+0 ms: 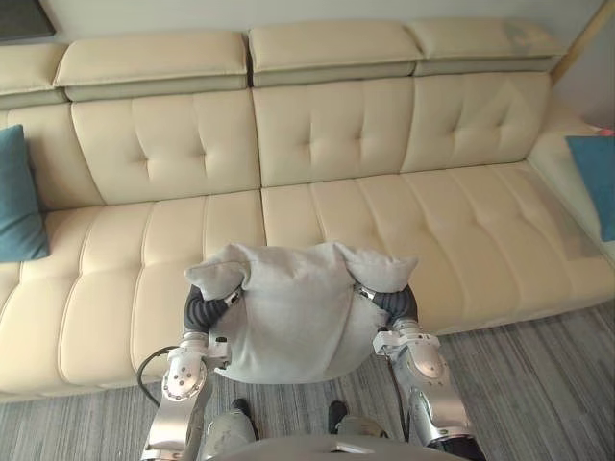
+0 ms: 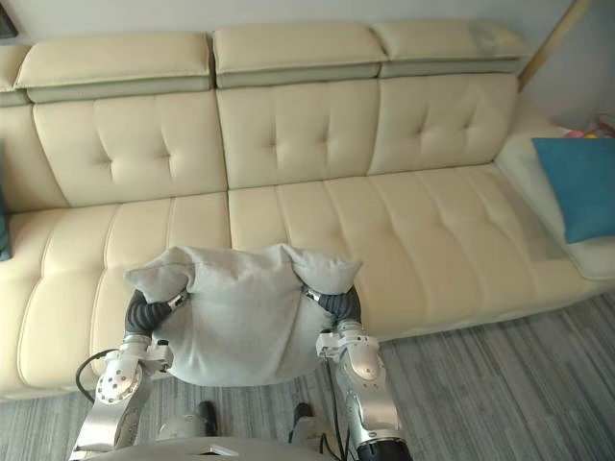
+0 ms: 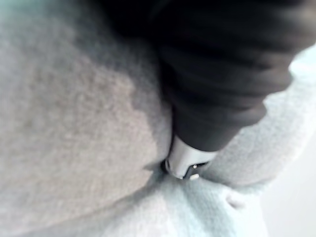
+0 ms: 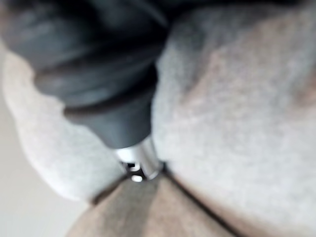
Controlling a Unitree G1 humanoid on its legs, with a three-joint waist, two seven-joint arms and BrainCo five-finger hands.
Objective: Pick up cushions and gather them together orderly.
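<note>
A grey cushion (image 1: 298, 317) is held at the lower centre of the frame, pressed between the left hand (image 1: 204, 307) and the right hand (image 1: 392, 302). Both hands are sunk into its sides, clenched on the cloth. A teal cushion (image 1: 17, 197) is seen at the left edge and a second teal cushion (image 1: 596, 178) at the right edge, both on the cream sofa (image 1: 336, 134).

The left cushion (image 1: 17, 197) is lying on the sofa (image 1: 336, 134) at 9 o'clock, the right cushion (image 1: 594, 182) at 3, the near cushion (image 1: 298, 307) before it at 6.

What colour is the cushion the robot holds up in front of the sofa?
Plain light grey, no pattern. The cushion shows best in the left eye view.
</note>
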